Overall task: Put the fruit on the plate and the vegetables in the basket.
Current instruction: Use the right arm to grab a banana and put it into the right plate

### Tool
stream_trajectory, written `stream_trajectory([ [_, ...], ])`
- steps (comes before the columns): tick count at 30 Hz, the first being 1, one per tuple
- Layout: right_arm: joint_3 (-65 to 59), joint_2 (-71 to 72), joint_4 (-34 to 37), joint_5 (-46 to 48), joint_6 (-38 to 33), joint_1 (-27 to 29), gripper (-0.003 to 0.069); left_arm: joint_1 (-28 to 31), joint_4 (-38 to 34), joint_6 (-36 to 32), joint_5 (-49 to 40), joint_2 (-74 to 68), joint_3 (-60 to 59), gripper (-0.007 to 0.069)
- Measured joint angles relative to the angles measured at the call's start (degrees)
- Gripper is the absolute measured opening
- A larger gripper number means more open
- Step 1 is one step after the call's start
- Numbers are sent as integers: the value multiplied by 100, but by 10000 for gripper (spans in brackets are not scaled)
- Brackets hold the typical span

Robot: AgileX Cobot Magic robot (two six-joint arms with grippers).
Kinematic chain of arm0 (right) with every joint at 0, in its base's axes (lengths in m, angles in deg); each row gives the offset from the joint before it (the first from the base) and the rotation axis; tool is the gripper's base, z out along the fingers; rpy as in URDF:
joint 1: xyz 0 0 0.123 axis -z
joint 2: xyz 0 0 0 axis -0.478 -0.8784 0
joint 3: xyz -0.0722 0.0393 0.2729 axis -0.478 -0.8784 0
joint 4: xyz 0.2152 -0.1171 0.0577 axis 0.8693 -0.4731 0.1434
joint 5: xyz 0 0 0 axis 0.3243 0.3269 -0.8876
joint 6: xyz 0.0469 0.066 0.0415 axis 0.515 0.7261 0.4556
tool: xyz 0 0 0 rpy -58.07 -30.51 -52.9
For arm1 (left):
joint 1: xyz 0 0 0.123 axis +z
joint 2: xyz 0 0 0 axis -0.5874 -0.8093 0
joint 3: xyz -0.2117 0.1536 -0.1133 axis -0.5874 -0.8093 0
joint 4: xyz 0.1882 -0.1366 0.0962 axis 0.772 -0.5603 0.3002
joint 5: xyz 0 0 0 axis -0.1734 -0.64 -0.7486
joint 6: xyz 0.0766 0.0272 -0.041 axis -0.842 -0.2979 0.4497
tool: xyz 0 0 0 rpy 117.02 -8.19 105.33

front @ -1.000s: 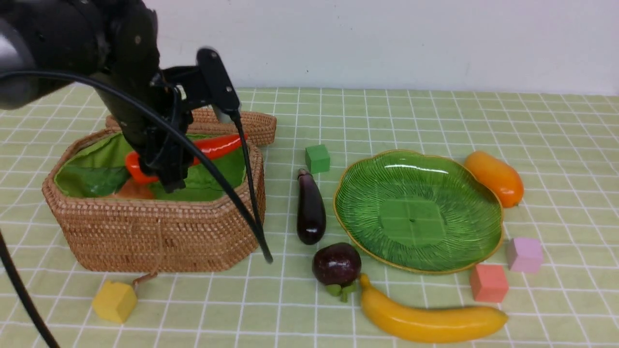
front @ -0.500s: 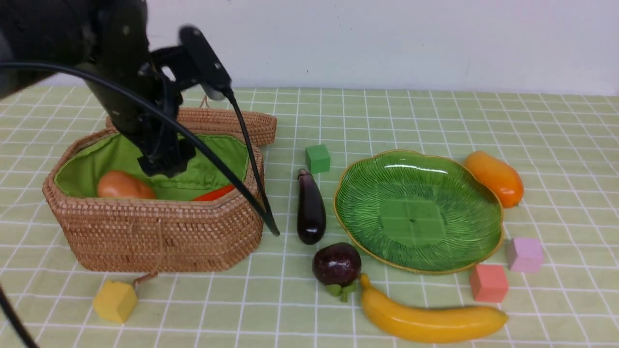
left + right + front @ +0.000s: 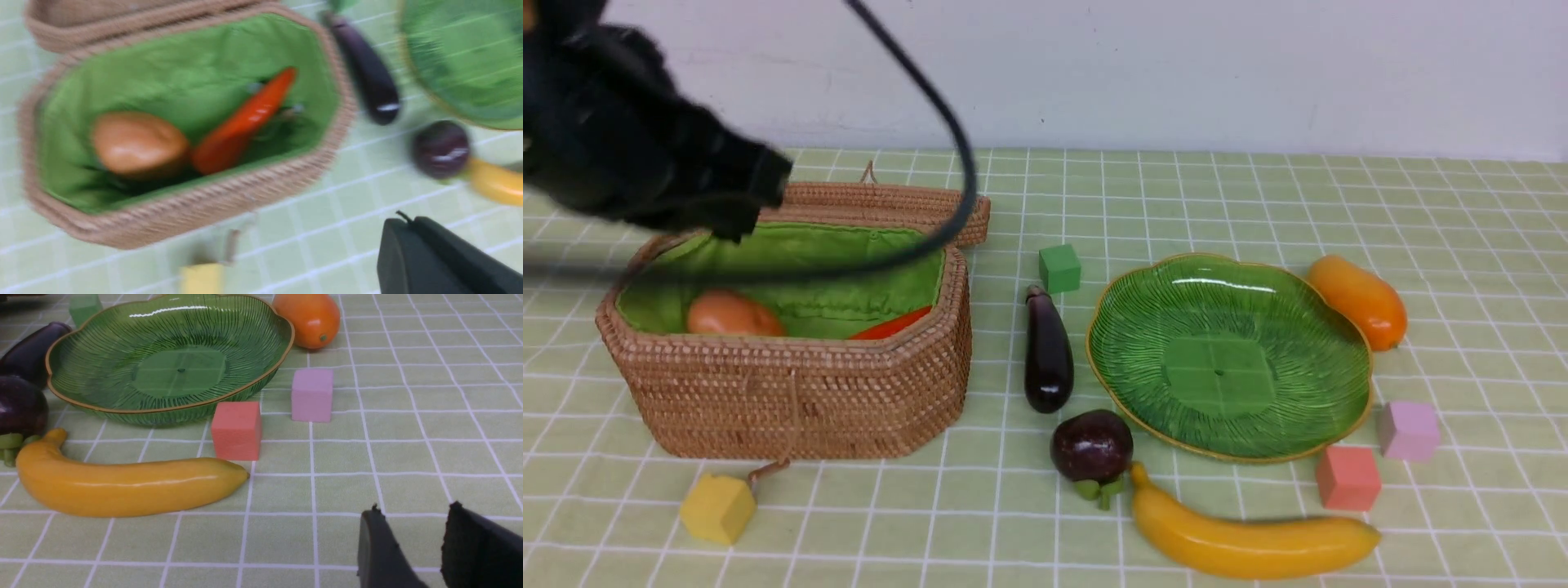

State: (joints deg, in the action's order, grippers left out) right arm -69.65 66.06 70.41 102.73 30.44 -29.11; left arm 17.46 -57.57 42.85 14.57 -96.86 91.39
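The wicker basket [image 3: 792,392] holds the brown potato [image 3: 734,314] and the red pepper [image 3: 890,324]. My left arm [image 3: 645,171] is a blur above the basket's far left; its gripper [image 3: 404,222] is shut and empty. The eggplant [image 3: 1047,351] lies between basket and green plate [image 3: 1143,327], which is empty. The mangosteen [image 3: 1092,445] and banana [image 3: 1250,543] lie in front of the plate, the orange mango [image 3: 1360,300] at its far right. My right gripper [image 3: 412,510] is open over bare cloth, right of the banana's tip [image 3: 237,473].
Small cubes lie around: green [image 3: 1059,268] behind the eggplant, yellow [image 3: 717,508] in front of the basket, red [image 3: 1347,478] and pink [image 3: 1409,430] at the plate's near right. The basket's lid [image 3: 890,204] lies open behind it. A white wall closes the back.
My left gripper let the red pepper go into the basket, rose up and away to the left, and shut. The right gripper has not changed.
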Motion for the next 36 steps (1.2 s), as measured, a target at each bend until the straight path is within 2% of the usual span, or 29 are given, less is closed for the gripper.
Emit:
stream_trajectory([
  [3, 0, 0, 0, 0, 0, 0, 239, 0, -341, -2, 661, 645, -1004, -13],
  [4, 0, 0, 0, 0, 0, 0, 239, 0, -358, -2, 661, 686, -1004, -13],
  [5, 0, 0, 0, 0, 0, 0, 239, 0, -520, -61, 1066, 1062, -1644, -13],
  [7, 0, 0, 0, 0, 0, 0, 239, 0, -602, -132, 1269, 1232, -1948, -13],
  [9, 0, 0, 0, 0, 0, 0, 239, 0, -862, -313, 2032, 1626, -2711, -13],
  [14, 0, 0, 0, 0, 0, 0, 239, 0, -1201, -537, 3394, 2109, -3524, -13],
  [17, 0, 0, 0, 0, 0, 0, 239, 0, -1249, -638, 3654, 2241, -3668, -13],
  [23, -30, 0, 98, -207, 203, 0, 239, 0, -1375, -676, 3574, 2563, -3687, -13],
  [28, -56, 0, 1319, -874, 1116, 0, 239, 0, -1459, -688, 2727, 2993, -3687, -13],
  [33, -29, 0, 2247, -1571, 1497, 0, 231, 0, -1463, -694, 2295, 3185, -3687, -13],
  [36, 319, -105, 2429, -1108, 1471, -60, 192, 0, -1463, -737, 2297, 3185, -3687, -13],
])
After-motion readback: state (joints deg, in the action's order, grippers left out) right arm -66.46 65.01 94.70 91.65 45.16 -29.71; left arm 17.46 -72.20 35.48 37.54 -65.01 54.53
